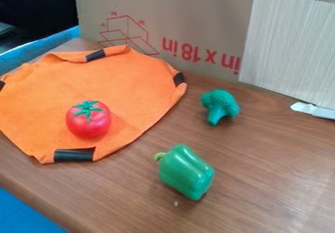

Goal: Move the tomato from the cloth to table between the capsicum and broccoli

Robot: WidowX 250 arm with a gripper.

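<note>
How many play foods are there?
3: the tomato on the orange cloth, the broccoli on the table near the cardboard, and the green capsicum closer to the camera.

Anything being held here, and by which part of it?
Nothing in view is held: the tomato rests on the cloth, the capsicum and broccoli on the table.

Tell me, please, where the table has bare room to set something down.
Bare table lies between the capsicum and broccoli, with a broader patch right of the capsicum in the picture. It is crowded where the broccoli nears the cardboard and orange cloth.
</note>
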